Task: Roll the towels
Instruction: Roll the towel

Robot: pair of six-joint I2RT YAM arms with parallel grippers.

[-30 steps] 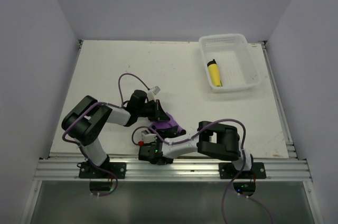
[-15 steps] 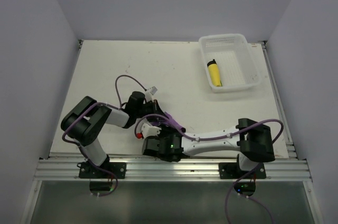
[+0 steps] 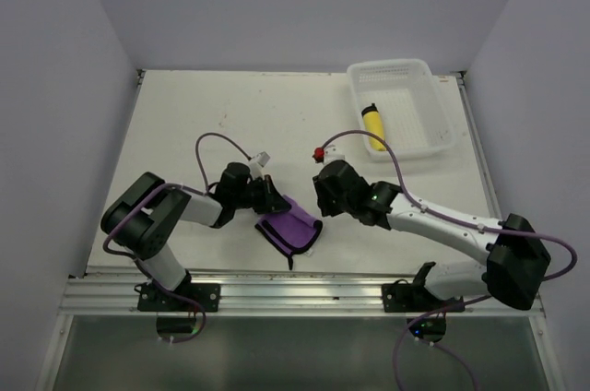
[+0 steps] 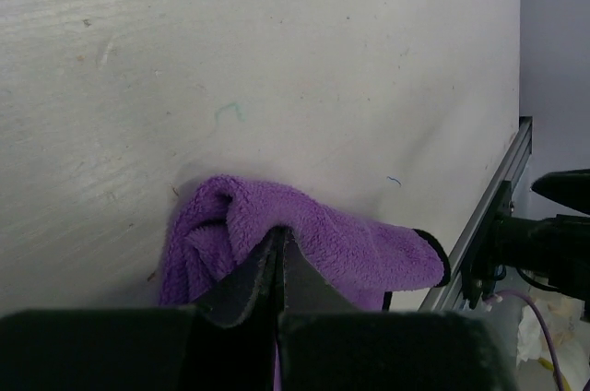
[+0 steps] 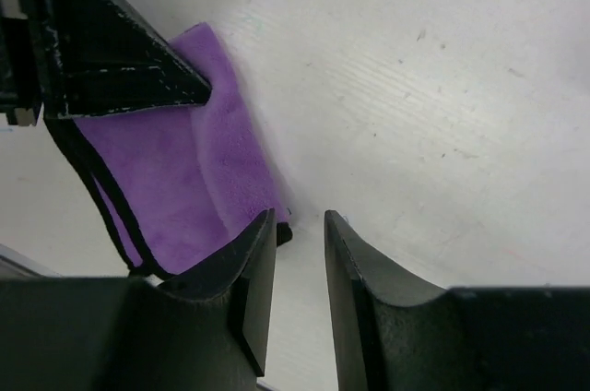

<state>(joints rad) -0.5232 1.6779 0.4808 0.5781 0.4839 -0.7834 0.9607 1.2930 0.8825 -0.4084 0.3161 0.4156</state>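
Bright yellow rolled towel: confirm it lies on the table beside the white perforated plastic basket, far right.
Wrong. The bright yellow rolled towel lies inside the white perforated plastic basket, not beside it, far right. The top external view shows it.

**COUNT OF ITEMS ON SITE**

Noted two towels: one purple towel (image 3: 290,230) and one yellow towel (image 3: 373,127). Noted one white perforated basket (image 3: 433,110). Recorded two grippers: one left gripper (image 4: 279,257) and one right gripper (image 5: 300,234). Recorded one counter (image 3: 203,124).
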